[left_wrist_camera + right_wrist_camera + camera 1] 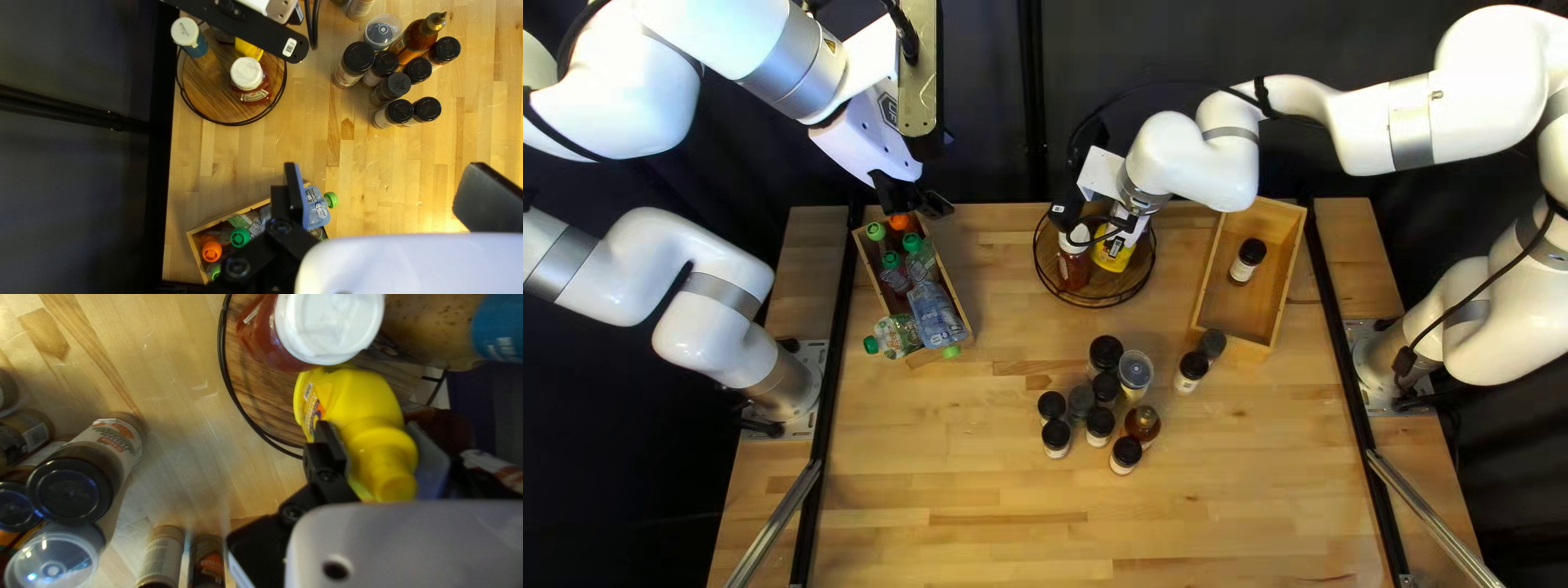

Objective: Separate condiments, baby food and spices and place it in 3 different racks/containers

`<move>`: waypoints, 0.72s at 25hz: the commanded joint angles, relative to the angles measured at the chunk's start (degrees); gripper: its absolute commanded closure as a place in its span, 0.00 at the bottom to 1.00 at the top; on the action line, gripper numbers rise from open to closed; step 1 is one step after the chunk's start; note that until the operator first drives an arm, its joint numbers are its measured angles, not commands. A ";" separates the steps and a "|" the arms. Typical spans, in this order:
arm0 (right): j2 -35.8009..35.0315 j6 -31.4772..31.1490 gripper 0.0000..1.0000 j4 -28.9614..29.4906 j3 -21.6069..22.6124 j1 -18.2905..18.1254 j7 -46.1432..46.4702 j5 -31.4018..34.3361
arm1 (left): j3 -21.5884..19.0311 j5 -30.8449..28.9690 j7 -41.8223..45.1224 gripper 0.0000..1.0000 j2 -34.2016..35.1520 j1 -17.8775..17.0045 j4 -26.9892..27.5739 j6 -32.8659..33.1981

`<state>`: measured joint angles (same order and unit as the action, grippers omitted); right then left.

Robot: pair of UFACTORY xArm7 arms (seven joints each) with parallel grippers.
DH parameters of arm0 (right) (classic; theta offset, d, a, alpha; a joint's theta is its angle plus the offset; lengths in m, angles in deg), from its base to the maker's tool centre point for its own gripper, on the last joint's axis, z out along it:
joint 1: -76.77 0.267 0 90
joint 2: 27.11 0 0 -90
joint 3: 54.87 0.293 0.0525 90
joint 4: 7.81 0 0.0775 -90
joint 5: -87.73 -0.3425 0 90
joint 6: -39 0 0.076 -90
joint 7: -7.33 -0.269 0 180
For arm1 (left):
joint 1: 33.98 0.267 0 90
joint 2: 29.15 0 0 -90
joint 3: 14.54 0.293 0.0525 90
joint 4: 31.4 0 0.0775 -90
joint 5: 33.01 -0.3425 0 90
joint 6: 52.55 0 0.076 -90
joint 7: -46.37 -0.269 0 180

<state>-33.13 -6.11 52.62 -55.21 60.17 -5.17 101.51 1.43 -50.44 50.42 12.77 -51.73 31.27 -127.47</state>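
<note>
Right end effector [1120, 229] has its fingers pinched onto both sides of the yellow bottle [1112, 257], over the round tray [1089, 304], just beside the red bottle [1074, 268]. Left end effector [917, 203] is wide open with nothing in its grip, up over the pouch box [955, 288]. Bunch of spice jars [1104, 354] out on the bench [958, 490], plus one jar [1247, 259] in the other box [1264, 302].
</note>
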 commanded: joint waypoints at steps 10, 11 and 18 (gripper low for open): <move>0.72 -1.14 0.04 0.11 0.26 -0.51 3.93 -3.13 | 0.00 0.00 0.00 0.00 0.00 0.00 0.00 0.00; 1.40 -1.47 0.03 -0.05 0.39 -0.41 4.18 -3.40 | 0.00 0.00 0.00 0.00 0.00 0.00 0.00 0.00; 10.91 -4.49 0.00 -3.59 2.71 2.39 6.37 -8.39 | 0.00 0.00 0.00 0.00 0.00 0.00 0.00 0.00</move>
<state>-26.21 -9.40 50.93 -53.60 61.06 -0.28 96.07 1.43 -50.44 50.42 12.77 -51.73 31.27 -127.47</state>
